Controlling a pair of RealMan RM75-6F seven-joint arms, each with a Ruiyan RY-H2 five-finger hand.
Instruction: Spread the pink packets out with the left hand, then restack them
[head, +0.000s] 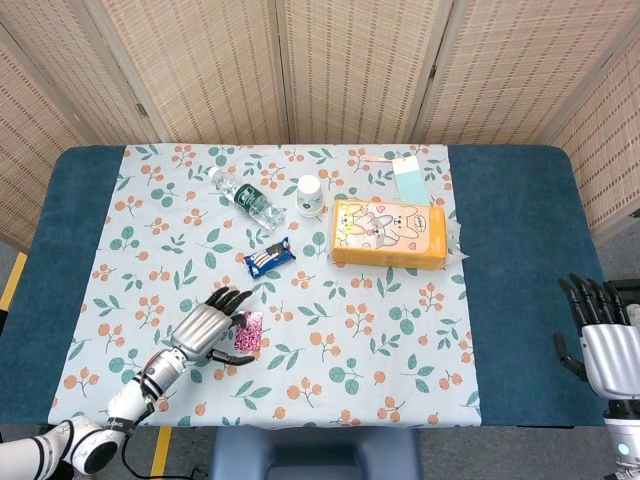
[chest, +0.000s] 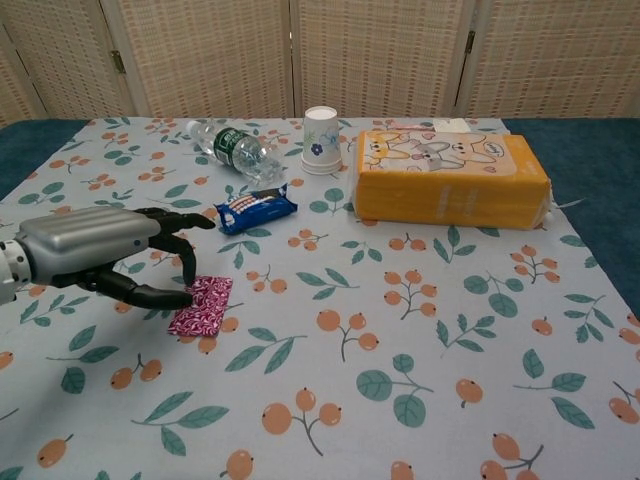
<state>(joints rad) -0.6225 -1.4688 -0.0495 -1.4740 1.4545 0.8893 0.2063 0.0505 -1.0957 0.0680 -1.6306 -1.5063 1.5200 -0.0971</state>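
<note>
Pink packets (chest: 201, 306) look thin, light and slippery – my left hand (chest: 110, 255), fingers spread, should press flat on top.

1. Left hand (head: 207, 331): lower left of frame, fingers spread, tips over pink packets (head: 250, 333).
2. Right hand (head: 600, 338): lower right edge, fingers apart, holding nothing.
3. Water bottle (head: 247, 200), paper cup (head: 310, 195), orange box (head: 388, 234), blue snack packet (head: 270, 258): upper centre on floral cloth (head: 400, 330).

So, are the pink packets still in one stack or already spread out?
Still stacked: the packets show as one compact pink rectangle, and the left hand has its fingers at its edge.
</note>
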